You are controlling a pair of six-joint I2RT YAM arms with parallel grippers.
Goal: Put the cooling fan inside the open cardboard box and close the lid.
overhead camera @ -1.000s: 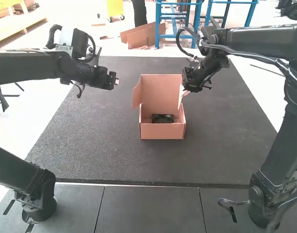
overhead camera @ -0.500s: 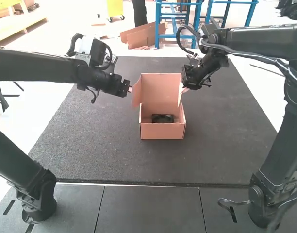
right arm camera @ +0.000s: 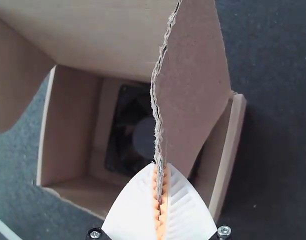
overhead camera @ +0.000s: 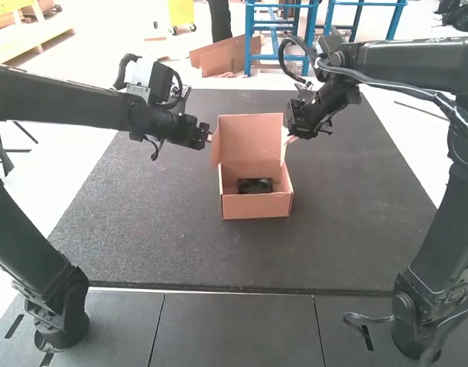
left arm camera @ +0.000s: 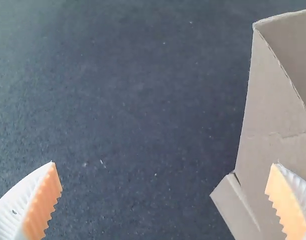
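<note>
The cooling fan (right arm camera: 135,137) already lies flat on the bottom of the cardboard box (overhead camera: 257,205), below your right gripper (right arm camera: 160,175), so I judge that the first half of the task is done and the closing of the lid is now in hand. Your right gripper is pressed shut on the upper edge of the right side flap (right arm camera: 193,90), with the cardboard pinched between the orange pads. The lid (overhead camera: 249,141) stands upright at the back of the box, just beside this gripper. Your left gripper (overhead camera: 206,139) is wide open and holds nothing. The left side flap (left arm camera: 270,125) stands just inside one of its fingers, but I cannot tell if the finger touches it. The black mat (left arm camera: 118,100) is under this gripper. For the next move I think you need to close the left fingers on this flap. Then bring both grippers forward and down together, so the lid folds over the fan. Guide the two flaps inside the side walls, otherwise they may catch on the rim.
</note>
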